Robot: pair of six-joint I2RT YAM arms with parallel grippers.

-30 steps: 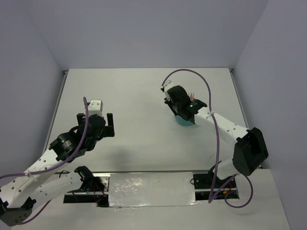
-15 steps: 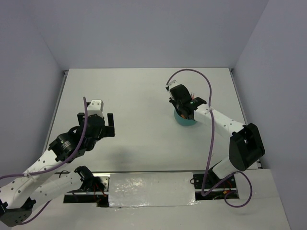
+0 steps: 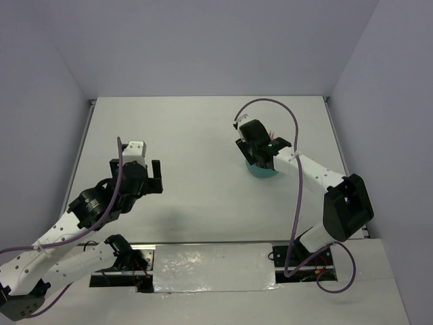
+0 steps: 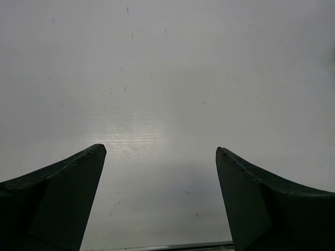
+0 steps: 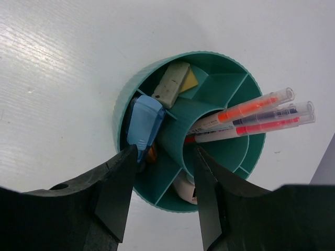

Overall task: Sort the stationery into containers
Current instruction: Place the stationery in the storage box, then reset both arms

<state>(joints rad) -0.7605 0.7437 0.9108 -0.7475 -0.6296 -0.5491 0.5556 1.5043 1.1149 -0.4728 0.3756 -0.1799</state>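
Observation:
The round teal organiser cup [image 5: 230, 151] stands on the white table, partly under my right gripper [image 3: 260, 157] in the top view [image 3: 262, 171]. In the right wrist view its centre tube holds three pens [image 5: 256, 116], orange-red and grey. An outer compartment holds a blue oblong piece [image 5: 144, 125] with an orange piece [image 5: 152, 153] under it. Another holds a white-grey block [image 5: 170, 83] and a tan block [image 5: 189, 80]. A pinkish piece [image 5: 184, 188] lies in a near compartment. My right gripper [image 5: 163, 157] is open and empty just above the cup. My left gripper [image 3: 154, 177] is open and empty over bare table [image 4: 167, 94].
White walls close the table at the back and both sides. The arm bases and a white panel [image 3: 213, 267] sit at the near edge. A purple cable [image 3: 270, 103] loops over the right arm.
My right gripper has shifted slightly to the right over the cup. The left arm has not moved.

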